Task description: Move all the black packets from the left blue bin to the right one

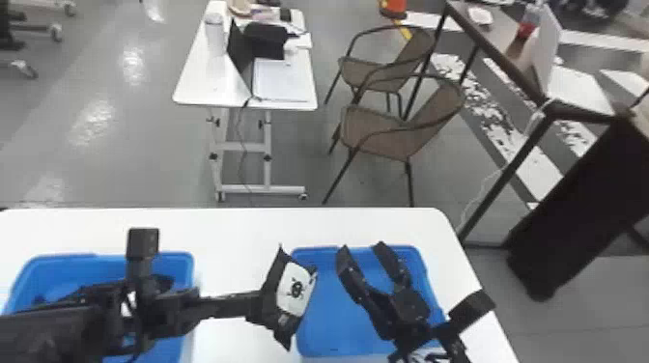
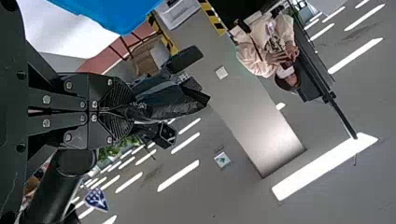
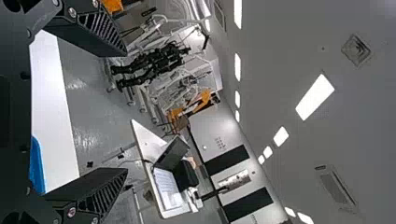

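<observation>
Holding a black packet [image 1: 293, 289] pinched just beyond the tips of the left end effector [image 2: 126, 110], facing the spread right end effector [image 1: 362, 249] above the right blue bin [image 1: 333, 321]. Could drop outside from early release, or snag the right end effector from swinging too far.

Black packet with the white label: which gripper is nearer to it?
Left. The left gripper is shut on the black packet; the right gripper is open, apart from it, over the right blue bin.
</observation>
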{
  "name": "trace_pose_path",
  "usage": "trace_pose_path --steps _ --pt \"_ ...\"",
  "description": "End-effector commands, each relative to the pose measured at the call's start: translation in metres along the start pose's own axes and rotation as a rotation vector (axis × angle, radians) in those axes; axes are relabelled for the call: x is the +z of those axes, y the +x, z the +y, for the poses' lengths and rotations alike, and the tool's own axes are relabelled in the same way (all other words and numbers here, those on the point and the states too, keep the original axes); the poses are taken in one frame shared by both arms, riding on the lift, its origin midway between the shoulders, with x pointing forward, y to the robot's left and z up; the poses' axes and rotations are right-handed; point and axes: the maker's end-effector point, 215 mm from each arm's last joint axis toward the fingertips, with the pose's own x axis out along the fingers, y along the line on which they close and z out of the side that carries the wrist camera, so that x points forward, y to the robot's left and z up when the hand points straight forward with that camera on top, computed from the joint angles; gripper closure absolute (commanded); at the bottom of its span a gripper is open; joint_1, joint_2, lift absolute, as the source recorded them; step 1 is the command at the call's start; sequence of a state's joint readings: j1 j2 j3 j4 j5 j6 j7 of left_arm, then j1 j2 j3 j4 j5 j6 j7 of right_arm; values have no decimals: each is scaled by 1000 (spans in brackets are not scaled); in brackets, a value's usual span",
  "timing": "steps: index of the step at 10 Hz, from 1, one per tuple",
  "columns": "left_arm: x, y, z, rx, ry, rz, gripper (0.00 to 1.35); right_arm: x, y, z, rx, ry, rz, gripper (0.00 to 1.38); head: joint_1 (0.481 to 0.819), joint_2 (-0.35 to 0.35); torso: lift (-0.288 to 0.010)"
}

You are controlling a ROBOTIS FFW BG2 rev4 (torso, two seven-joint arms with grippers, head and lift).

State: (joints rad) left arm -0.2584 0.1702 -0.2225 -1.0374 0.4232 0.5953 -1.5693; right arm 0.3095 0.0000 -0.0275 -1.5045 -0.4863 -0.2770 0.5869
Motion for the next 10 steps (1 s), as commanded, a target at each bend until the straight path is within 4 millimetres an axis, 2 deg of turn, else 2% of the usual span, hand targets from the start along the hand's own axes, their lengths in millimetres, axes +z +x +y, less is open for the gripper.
trace_pose_path --steps 1,5,9,10 --pt "-6 5 3 -10 -14 24 1216 -8 2 6 23 52 20 140 695 -192 0" --pt "-6 12 18 5 -24 74 1216 -13 8 22 95 90 44 140 695 -187 0" --pt "13 31 16 -33 53 61 1214 -41 11 49 199 159 123 148 695 -153 0" --pt "15 34 14 -40 52 62 1214 -40 15 51 211 158 122 291 695 -150 0"
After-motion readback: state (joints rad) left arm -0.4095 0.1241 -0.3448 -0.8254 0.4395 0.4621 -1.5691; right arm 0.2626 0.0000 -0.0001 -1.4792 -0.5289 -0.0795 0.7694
